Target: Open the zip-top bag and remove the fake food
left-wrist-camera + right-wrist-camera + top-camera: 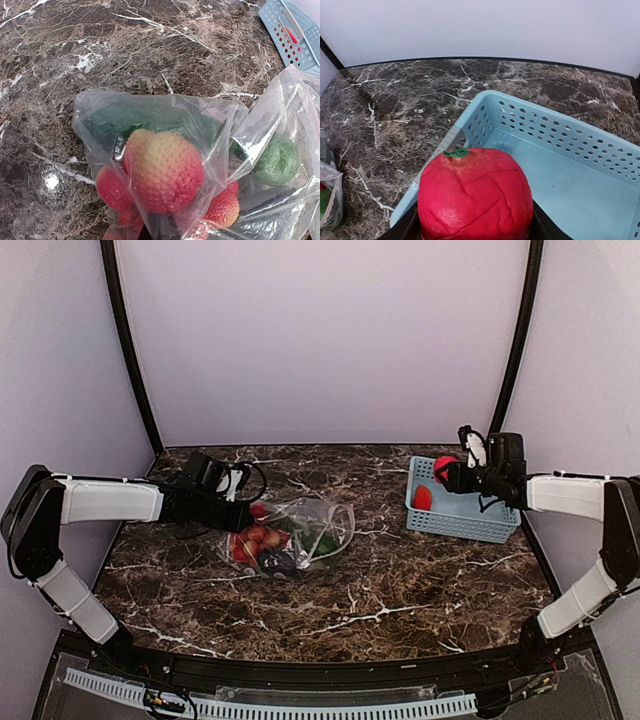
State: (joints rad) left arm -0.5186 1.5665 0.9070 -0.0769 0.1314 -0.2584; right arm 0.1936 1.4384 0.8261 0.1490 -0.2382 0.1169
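Film of the zip-top bag, well left of the basket, looks light, limp, slippery: pinch its mouth edge. The fake food inside seems hard, glossy. The right claw clamps a red fruit above the basket's left rim; the left claw is shut.

The dark marble-patterned table spans the lower frame. A zip-top bag lies left of centre, a light blue basket at right.
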